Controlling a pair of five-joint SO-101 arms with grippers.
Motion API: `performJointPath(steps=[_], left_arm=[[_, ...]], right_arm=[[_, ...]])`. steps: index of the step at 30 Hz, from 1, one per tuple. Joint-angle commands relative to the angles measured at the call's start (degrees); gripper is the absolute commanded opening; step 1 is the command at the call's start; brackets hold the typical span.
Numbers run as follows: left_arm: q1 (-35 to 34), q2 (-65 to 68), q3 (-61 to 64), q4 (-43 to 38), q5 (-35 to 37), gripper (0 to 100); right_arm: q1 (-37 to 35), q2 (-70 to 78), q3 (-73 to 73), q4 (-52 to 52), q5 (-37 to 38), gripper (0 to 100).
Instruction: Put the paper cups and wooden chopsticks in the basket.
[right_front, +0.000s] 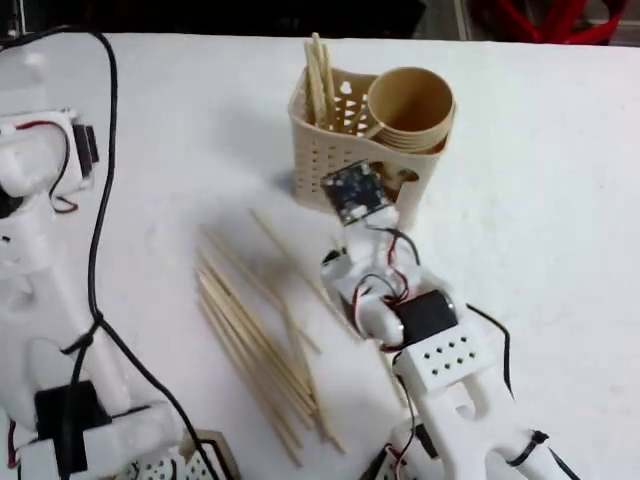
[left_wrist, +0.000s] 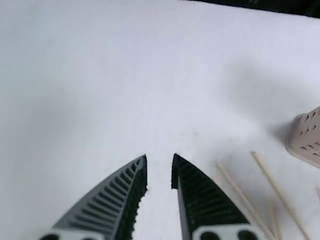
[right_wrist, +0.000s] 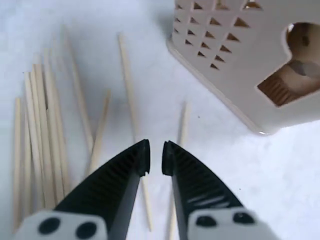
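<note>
A beige perforated basket (right_front: 325, 160) stands at the back middle of the table. Stacked paper cups (right_front: 412, 105) lean in it, and a few wooden chopsticks (right_front: 320, 75) stand upright beside them. Several loose chopsticks (right_front: 255, 335) lie fanned on the table in front of it. The right arm (right_front: 425, 335) stands just in front of the basket. My right gripper (right_wrist: 155, 154) hangs narrowly open over single chopsticks (right_wrist: 131, 95), holding nothing, with the basket (right_wrist: 220, 60) close ahead. My left gripper (left_wrist: 159, 167) is slightly open over bare table, empty, with chopstick ends (left_wrist: 275, 185) beside it.
The left arm (right_front: 40, 200) and its black cable (right_front: 100, 230) take up the table's left side. Bare white table lies to the right of the basket and at the back left. A basket corner (left_wrist: 306, 135) shows in the left wrist view.
</note>
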Motion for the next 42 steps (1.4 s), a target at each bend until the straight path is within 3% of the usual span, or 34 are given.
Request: performJointPath(steps=[1,8,11,17,22,36,42], left_arm=[[-0.75,-8.57,7.82,-4.22,-0.62,9],[-0.75,-27.03,33.67,-16.88,-0.97,8],[-0.92,-34.15,48.62,-24.44,-1.05,8],[-0.92,-45.23,75.6,-37.89,-3.52,8],[-0.92,-51.21,90.81,-44.04,-4.66,8],[-3.65,-60.09,107.34,-49.85,-8.35,8],[-4.97,-60.53,108.13,-51.34,-8.09,8]], right_arm=[[-3.82,4.44,-4.22,0.75,0.79,6.6],[-8.84,24.04,-12.57,0.75,0.79,7.4],[-10.77,30.37,-15.21,0.75,0.79,12.8],[-13.23,38.81,-19.6,0.75,0.79,14.9],[-15.34,43.3,-22.15,0.75,0.79,14.9],[-16.66,57.98,-30.95,0.75,0.79,14.5],[-16.66,63.34,-36.57,2.77,0.79,1.8]])
